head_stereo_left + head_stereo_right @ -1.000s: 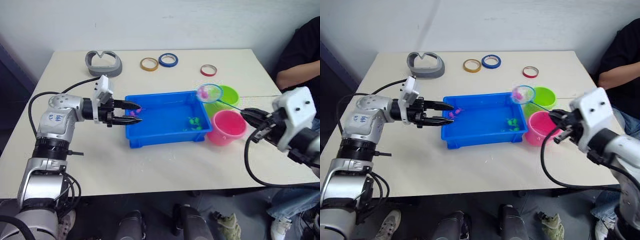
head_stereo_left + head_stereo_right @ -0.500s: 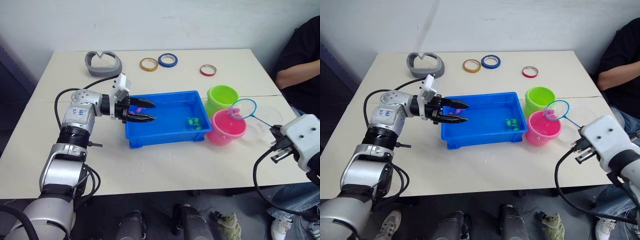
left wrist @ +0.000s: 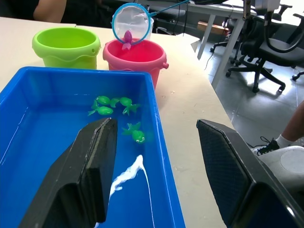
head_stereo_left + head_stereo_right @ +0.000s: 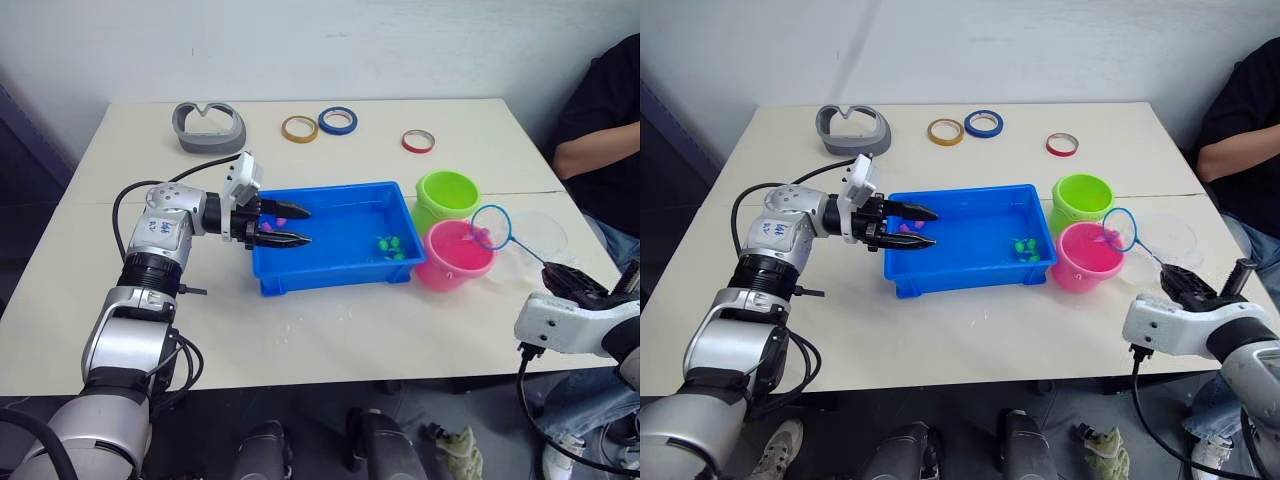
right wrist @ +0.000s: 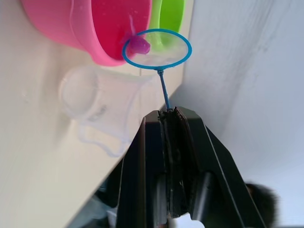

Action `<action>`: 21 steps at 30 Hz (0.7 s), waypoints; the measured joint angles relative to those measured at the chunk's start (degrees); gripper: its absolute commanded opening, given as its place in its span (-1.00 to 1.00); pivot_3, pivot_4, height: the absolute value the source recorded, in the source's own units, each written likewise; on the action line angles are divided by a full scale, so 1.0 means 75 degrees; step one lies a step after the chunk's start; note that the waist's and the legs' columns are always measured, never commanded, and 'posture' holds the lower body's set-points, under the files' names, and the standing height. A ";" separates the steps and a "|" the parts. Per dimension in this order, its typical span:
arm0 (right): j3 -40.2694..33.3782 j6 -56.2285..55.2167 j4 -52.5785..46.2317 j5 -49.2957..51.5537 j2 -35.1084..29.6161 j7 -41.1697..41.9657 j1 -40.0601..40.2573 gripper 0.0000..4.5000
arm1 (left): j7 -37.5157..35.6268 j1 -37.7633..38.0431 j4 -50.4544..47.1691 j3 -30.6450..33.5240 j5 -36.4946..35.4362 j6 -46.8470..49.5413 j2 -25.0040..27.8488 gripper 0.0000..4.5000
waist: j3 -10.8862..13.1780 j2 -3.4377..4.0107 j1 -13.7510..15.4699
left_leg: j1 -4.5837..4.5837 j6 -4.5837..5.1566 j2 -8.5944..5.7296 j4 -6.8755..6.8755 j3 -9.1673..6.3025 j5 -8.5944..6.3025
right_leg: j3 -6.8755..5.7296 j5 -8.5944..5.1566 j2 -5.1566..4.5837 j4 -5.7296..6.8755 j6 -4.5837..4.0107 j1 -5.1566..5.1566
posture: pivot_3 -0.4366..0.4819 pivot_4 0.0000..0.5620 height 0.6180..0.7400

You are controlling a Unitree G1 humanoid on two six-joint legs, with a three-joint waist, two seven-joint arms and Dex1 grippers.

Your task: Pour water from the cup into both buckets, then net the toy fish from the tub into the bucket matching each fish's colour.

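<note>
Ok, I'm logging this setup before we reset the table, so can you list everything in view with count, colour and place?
Tub: one, bright blue, table centre.
Green fish: about five, in the tub's right end, near the buckets.
Pink fish in tub: at least one, by the left gripper's fingers.
Green bucket: one, lime, right of the tub.
Pink bucket: one, in front of the green bucket.
Net: one, blue rim, over the pink bucket's right edge, holding one pink fish.
Cup: one, clear, right of the buckets.
Tape rings: three, yellow, blue, red, along the far edge.
Grey holder: one, far left.
Person: one, dark sleeve, far right.
Left gripper: open over the tub.
Right gripper: shut on the net's handle.
</note>
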 measured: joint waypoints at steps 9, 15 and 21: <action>0.0052 -0.1427 0.0383 -0.1356 0.0209 -0.0124 -0.0265 -1.00 | 0.0004 0.0019 -0.0051 0.0001 0.0001 0.0009 0.0007 0.32 | 0.0000 0.0000 -0.0010 | 0.0002 -0.0007 0.0003 0.0001 -0.0002 0.0004 | -0.0001 0.0000 0.0004 0.0002 0.0000 0.0002 | -0.05 -0.47 0.56; 0.0011 -0.2165 0.0555 -0.1734 0.0418 -0.0197 -0.0415 -1.00 | 0.0016 0.0020 -0.0052 0.0003 0.0001 0.0009 0.0011 0.32 | 0.0000 0.0000 -0.0012 | 0.0003 -0.0007 0.0002 0.0005 -0.0001 0.0005 | 0.0000 0.0000 0.0004 0.0006 0.0000 0.0003 | -0.05 -0.47 0.56; -0.0668 -0.3176 0.0585 -0.2415 0.0565 -0.0719 -0.0177 -1.00 | 0.0026 0.0019 -0.0044 0.0003 0.0003 -0.0053 0.0000 0.32 | 0.0000 0.0000 -0.0005 | 0.0005 -0.0010 0.0003 0.0005 -0.0001 0.0006 | -0.0001 0.0000 0.0006 0.0005 0.0000 0.0005 | -0.05 -0.47 0.56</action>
